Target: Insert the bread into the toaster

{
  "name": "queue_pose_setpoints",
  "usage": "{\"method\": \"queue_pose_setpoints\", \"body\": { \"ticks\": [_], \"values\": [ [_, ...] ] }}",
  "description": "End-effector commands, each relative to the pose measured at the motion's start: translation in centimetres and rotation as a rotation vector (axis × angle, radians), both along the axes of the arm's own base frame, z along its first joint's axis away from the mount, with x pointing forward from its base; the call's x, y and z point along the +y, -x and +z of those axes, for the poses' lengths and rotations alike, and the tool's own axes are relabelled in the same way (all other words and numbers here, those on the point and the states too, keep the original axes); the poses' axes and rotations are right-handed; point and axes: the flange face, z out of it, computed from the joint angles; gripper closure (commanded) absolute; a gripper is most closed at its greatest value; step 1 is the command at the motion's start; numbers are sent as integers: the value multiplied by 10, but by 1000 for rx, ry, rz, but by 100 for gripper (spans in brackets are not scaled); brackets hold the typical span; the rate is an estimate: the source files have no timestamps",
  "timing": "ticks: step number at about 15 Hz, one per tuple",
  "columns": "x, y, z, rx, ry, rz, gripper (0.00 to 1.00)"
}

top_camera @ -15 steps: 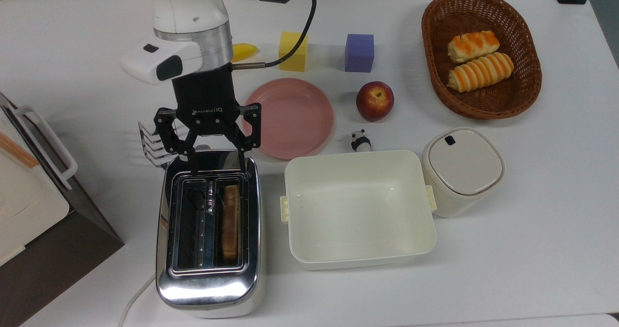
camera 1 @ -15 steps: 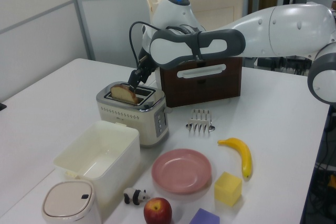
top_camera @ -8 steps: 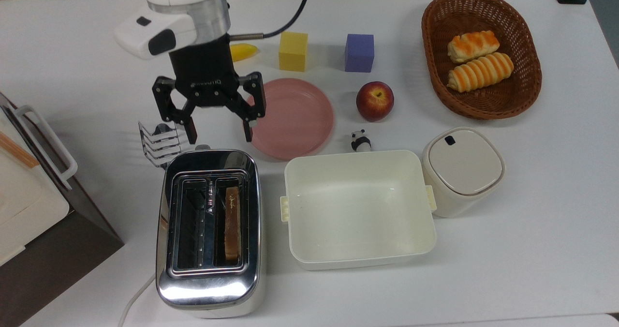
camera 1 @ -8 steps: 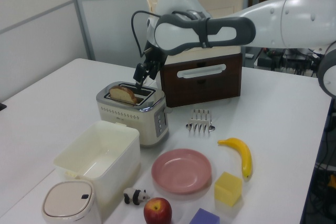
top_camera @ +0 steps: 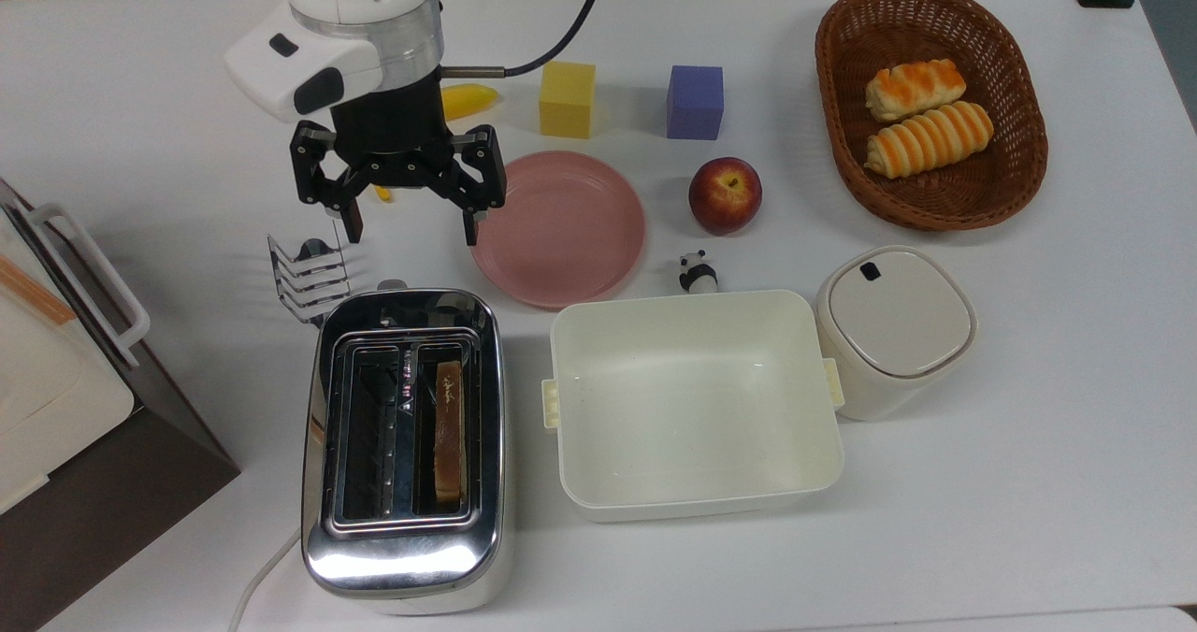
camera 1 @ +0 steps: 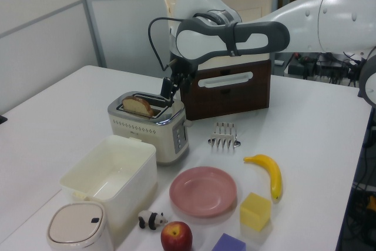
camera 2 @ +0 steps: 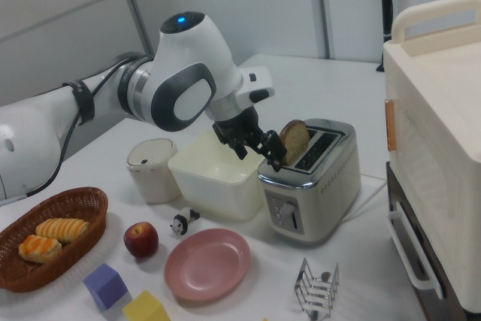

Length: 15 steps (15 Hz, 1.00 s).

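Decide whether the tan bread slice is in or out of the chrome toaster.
In: the tan bread slice stands in one slot of the chrome toaster, top protruding; the open gripper is clear.

We are seeing a wicker basket sitting upper right, a pink plate lying center-left.

Hemmed in around the pincer: toast rack and toaster close by, pink plate alongside, bare worktop toward the top view's left.
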Motion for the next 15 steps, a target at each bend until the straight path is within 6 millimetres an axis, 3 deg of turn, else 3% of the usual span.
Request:
{"method": "queue_pose_setpoints", "body": {
  "ticks": [1,4,15],
  "values": [
    [-3,17,2,76,1,-26,0],
    [-11,26,8,112,-3,-38,0],
    [-24,34,3,180,-9,-59,0]
  ]
}}
